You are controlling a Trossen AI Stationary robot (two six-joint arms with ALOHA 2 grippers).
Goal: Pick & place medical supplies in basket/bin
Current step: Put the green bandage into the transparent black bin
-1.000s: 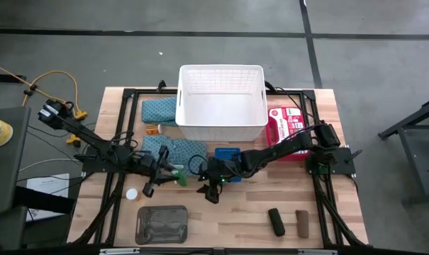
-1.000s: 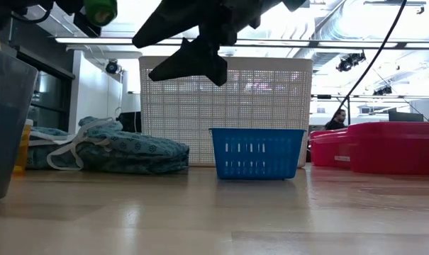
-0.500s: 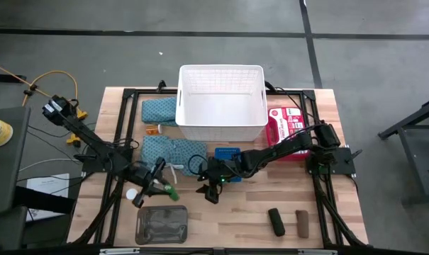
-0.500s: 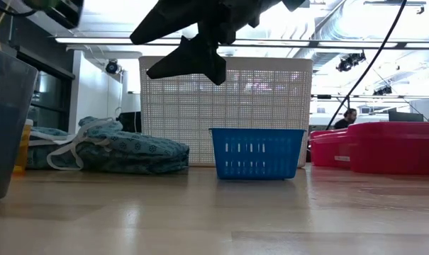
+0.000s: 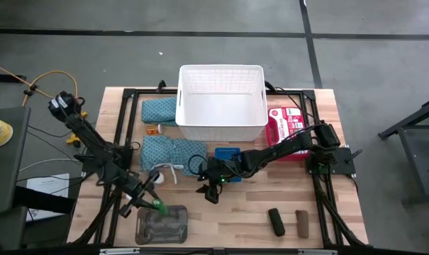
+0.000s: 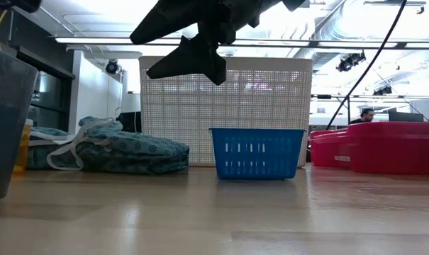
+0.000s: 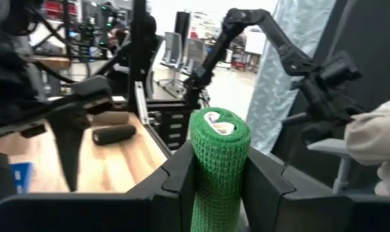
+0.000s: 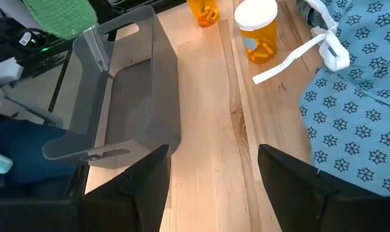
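From above, the left gripper (image 5: 155,205) sits at the near left of the table, its fingers clamped on a green roll (image 5: 159,207) right at the far edge of the grey tray (image 5: 162,225). The right gripper (image 5: 208,193) hangs near the table's middle, just near of a small blue basket (image 5: 227,153), with nothing between its spread fingers. The big white basket (image 5: 221,103) stands at the far middle. One teal patterned cloth (image 5: 158,110) lies to its left, and a second one (image 5: 173,149) with white strings lies nearer, left of the blue basket. A tiny orange vial (image 5: 152,129) rests between the two cloths. A black roll (image 5: 276,221) and a brown roll (image 5: 302,222) lie side by side at the near right, and red boxes (image 5: 285,128) sit right of the white basket.

At table height, the right arm's dark gripper (image 6: 189,60) hangs above the boards, in front of the white basket's grid wall (image 6: 271,106). The blue basket (image 6: 257,153) stands on the wood before it, the folded cloth (image 6: 115,152) lies to the left, and red bins (image 6: 384,147) stand to the right.

The left wrist camera shows the green roll (image 7: 219,167) upright, pinched between the two dark fingers (image 7: 178,183).

The right wrist camera looks past its own parted, empty fingers (image 8: 133,183) at the grey tray (image 8: 127,96), an orange pill bottle with a white cap (image 8: 256,29) and the teal cloth (image 8: 362,116).
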